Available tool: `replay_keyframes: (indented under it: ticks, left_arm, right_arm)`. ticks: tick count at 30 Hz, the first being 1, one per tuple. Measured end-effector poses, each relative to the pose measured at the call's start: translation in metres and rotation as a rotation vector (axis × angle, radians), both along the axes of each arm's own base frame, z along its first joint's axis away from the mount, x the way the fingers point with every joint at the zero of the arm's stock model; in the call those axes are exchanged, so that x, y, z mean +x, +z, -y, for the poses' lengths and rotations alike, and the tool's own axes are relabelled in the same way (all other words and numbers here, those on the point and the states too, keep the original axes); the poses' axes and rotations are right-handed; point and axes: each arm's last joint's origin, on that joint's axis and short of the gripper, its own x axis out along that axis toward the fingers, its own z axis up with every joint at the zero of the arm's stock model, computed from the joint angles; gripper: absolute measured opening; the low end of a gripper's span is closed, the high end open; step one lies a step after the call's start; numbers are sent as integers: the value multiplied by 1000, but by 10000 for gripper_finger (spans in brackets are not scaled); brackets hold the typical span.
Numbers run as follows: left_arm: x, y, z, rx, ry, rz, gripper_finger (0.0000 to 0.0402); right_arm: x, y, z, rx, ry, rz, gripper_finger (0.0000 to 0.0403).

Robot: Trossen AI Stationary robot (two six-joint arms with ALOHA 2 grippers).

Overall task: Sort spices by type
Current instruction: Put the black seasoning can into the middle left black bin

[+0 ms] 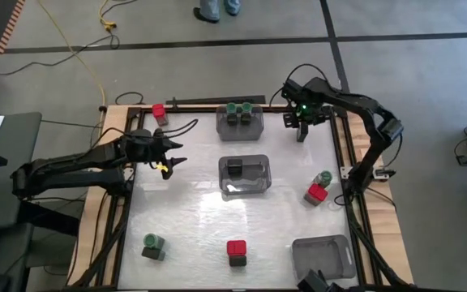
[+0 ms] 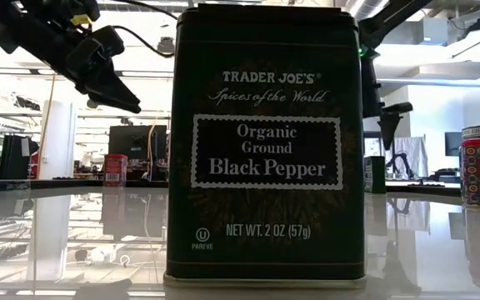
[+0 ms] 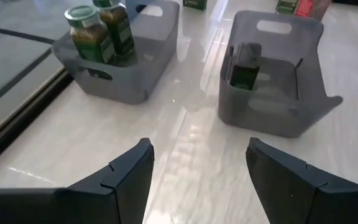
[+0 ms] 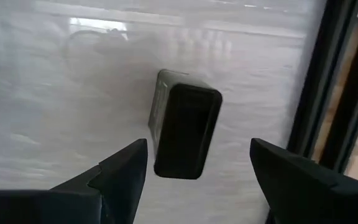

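Fingers (image 4: 303, 180) of the right gripper (image 4: 197, 171) stand wide apart above a black-topped tin (image 4: 184, 124) that stands upright on the tabletop (image 4: 55, 93) at the far right corner, just beside the dark frame rail (image 4: 328, 81); the tin lies between the two fingers but neither touches it. From above, the right gripper (image 1: 302, 130) points down at that same spot. Left gripper (image 1: 174, 158) hovers over the left side of the tabletop with its fingers (image 3: 129, 180) parted and nothing between them, facing two grey bins. The far bin (image 1: 240, 122) holds green-capped jars (image 1: 240, 110) standing together; the middle bin (image 1: 246, 176) holds one black tin (image 1: 235, 168) against its left wall. Loose spices sit around them: a red-capped jar (image 1: 159, 112) at the far left corner, a green-capped jar (image 1: 152, 244) near left, a red-capped jar (image 1: 237, 251) at the near middle, and on the right a red-capped jar (image 1: 315, 194) just beside a green-capped one (image 1: 324, 178). A third bin (image 1: 324, 257) stands at the near right corner. At table height, a black pepper tin (image 2: 265, 142) labelled "Organic Ground Black Pepper" fills the low view. A person's legs (image 1: 218, 8) show on the floor beyond the table.
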Motion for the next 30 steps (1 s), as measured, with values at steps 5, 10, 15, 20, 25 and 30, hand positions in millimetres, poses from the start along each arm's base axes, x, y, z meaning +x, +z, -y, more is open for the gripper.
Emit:
replay_keyframes:
  ticks: [5, 10, 15, 20, 25, 30]
  left_arm:
    - [0, -1, 1, -7, -25, -7, 244]
    - [0, -1, 1, 9, -34, -13, 244]
    - [0, -1, 1, 9, -34, -12, 244]
    - [0, -1, 1, 9, -34, -12, 244]
    - [0, -1, 1, 8, -33, -11, 244]
    - [0, 0, 1, -4, -26, -5, 244]
  right_arm:
    - [-3, -14, 0, 17, -11, 18, 311]
    - [-4, -25, 0, 6, -12, 43, 309]
    - [-7, -32, -1, 16, -21, 36, 283]
    - [-6, -34, 1, -3, -20, 50, 226]
    - [-4, -34, 2, -20, -15, 66, 149]
    - [-2, -33, -3, -7, 25, 49, 147]
